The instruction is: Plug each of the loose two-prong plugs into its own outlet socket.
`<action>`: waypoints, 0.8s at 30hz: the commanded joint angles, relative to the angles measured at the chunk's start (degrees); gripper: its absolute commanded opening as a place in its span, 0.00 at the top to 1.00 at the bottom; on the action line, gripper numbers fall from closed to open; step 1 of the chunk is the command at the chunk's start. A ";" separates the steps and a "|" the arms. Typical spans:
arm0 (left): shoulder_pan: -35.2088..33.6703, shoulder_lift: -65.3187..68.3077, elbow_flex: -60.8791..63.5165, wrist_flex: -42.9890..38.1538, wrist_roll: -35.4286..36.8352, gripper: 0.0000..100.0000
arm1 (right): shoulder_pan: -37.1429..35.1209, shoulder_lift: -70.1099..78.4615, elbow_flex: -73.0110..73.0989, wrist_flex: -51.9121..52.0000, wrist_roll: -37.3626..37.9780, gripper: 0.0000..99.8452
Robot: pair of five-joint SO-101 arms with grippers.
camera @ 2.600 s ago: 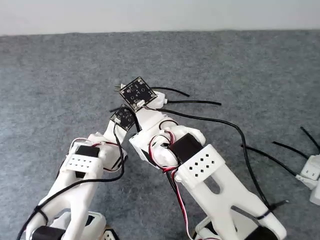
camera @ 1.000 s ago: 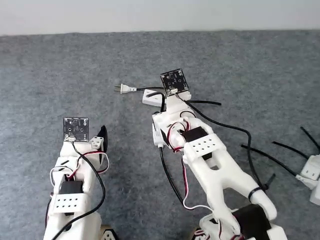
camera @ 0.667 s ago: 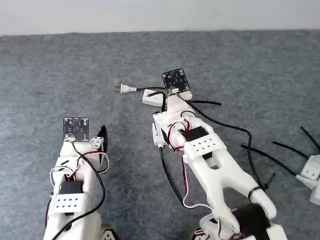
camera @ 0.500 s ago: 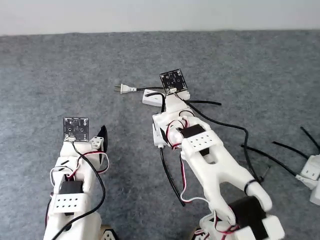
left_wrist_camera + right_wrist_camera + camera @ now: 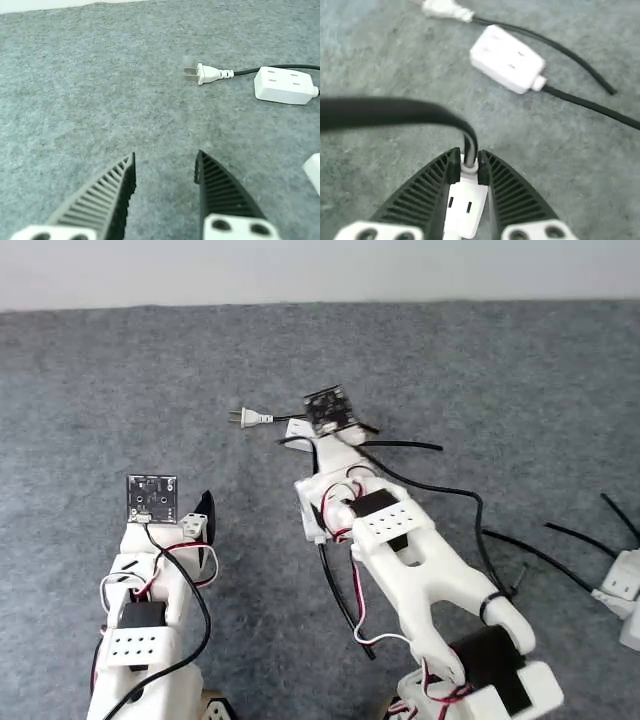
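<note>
Plug (image 5: 465, 207), at white slotted block, pinched in right gripper (image 5: 468, 155).

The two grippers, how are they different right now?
The left gripper is open, with a wide gap between its fingers; the right gripper is shut. The left gripper holds nothing, while the right gripper pinches a small white plug on a black cord. The left gripper hangs over bare carpet; the right gripper is near an outlet block lying on the carpet. Both have black ribbed fingers.
</note>
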 commanded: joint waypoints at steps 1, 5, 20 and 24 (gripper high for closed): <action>-0.35 -1.41 -0.22 -1.32 0.00 0.82 | -0.84 3.03 -4.75 1.36 1.49 0.99; -0.35 -1.41 -0.04 -1.41 0.00 0.82 | -0.48 7.60 -10.20 6.81 1.41 0.99; -0.35 -1.41 -0.04 -1.49 0.00 0.82 | -6.02 3.47 -12.13 17.36 -0.53 0.79; -0.35 -1.32 -0.04 -1.58 0.00 0.82 | -6.29 6.46 -12.57 17.01 -0.70 0.78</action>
